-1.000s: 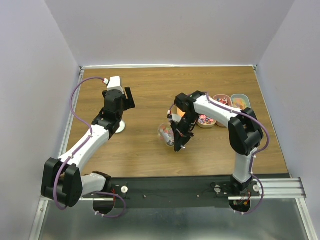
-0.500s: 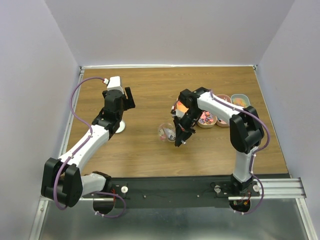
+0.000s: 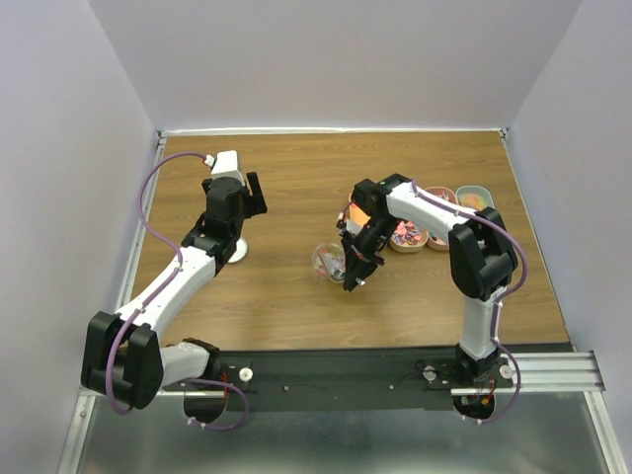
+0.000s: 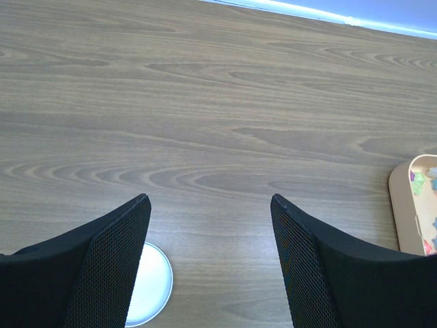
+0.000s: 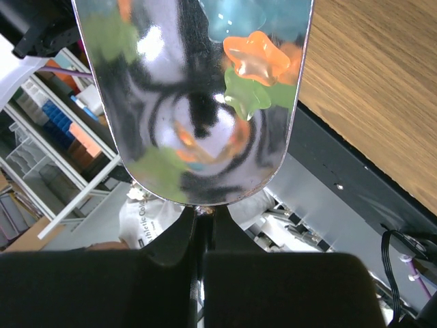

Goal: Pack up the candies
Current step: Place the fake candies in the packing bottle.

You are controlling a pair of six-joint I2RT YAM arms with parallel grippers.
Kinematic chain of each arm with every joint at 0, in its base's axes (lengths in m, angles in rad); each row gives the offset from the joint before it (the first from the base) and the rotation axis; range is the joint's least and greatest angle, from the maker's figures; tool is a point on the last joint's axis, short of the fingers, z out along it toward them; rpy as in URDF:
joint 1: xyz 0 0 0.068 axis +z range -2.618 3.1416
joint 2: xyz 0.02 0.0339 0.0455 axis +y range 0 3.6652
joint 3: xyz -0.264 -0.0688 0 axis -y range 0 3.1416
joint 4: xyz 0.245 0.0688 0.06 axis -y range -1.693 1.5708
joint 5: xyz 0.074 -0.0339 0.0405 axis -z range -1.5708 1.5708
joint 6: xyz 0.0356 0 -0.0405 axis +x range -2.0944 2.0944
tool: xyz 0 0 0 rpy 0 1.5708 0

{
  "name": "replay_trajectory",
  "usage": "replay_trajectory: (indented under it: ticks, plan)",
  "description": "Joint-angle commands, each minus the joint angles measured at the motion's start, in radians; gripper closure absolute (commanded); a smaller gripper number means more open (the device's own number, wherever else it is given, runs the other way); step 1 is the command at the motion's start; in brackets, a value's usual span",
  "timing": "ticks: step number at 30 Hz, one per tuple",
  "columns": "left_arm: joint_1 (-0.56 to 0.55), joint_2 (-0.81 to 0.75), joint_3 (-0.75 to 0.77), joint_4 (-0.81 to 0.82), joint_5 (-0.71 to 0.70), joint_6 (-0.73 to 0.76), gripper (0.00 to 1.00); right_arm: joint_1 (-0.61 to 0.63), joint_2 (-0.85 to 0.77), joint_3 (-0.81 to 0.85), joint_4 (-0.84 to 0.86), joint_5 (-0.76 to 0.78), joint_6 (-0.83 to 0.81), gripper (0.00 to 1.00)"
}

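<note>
My right gripper [image 5: 203,217] is shut on the handle of a shiny metal scoop [image 5: 171,123]. A few candies lie in its bowl: an orange star [image 5: 256,58], a green one [image 5: 244,97] and a pale blue one [image 5: 239,17]. From above, the right gripper [image 3: 350,269] hangs just right of a small clear jar [image 3: 327,260] on the wooden table. The left gripper [image 3: 254,193] stands open and empty at the left. In its own view the left gripper [image 4: 208,201] spans bare wood, apart from everything.
A white round lid [image 3: 237,252] lies under the left arm; the lid [image 4: 147,287] shows beside the left finger. Oblong trays of candies sit at the right: some [image 3: 413,237] by the right forearm and some [image 3: 439,197] [image 3: 475,198] behind it. A tray edge [image 4: 410,219] shows in the left wrist view.
The right arm has shifted slightly with the scoop, its wrist swinging a little right and back beside the jar. The left arm has not moved.
</note>
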State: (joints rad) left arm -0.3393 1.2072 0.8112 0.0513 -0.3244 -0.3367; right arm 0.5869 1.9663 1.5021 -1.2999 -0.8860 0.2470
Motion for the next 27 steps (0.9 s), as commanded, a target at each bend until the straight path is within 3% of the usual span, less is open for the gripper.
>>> replay_trajectory:
  ticks: [1,27]
  plan:
    - [0.010,-0.009,0.008,-0.001,-0.019,0.007,0.21,0.001,0.020,-0.003,-0.022,-0.045,0.017,0.99]
    - [0.008,-0.011,0.003,0.007,-0.015,0.005,0.21,-0.006,-0.006,0.013,-0.021,-0.067,0.015,0.99]
